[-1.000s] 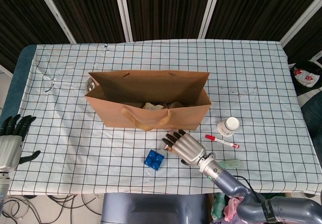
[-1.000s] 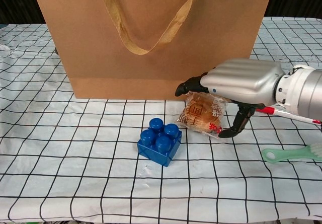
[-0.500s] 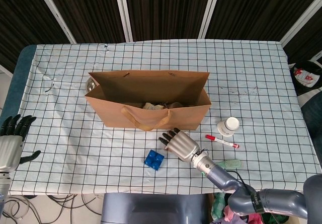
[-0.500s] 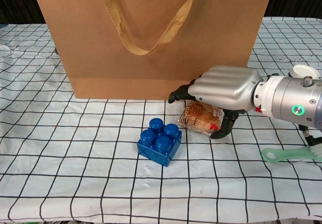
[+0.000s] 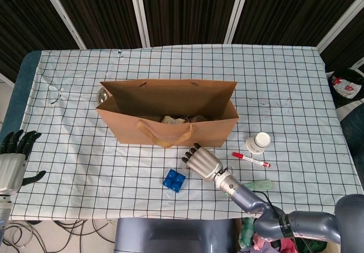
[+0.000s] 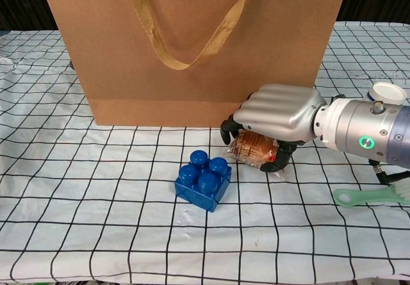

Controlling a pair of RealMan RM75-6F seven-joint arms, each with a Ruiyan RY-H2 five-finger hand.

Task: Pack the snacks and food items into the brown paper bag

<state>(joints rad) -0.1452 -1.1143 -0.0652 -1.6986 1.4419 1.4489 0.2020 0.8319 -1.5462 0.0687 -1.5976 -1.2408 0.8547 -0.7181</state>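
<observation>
Right hand point(image 6: 275, 115) curls around a wrapped bun point(image 6: 254, 150) on the tabletop point(image 5: 296, 88).
The bun sits just before the brown paper bag point(image 5: 170, 113), beside a blue block point(image 6: 203, 180); left hand point(image 5: 12, 162) hangs open, holding nothing, off the tabletop's edge.

Paper bag point(image 6: 192, 48) wall stands directly behind the right hand point(image 6: 275, 115); blue block point(image 6: 204, 179) sits near its fingertip side; cloth beyond lies free.
</observation>
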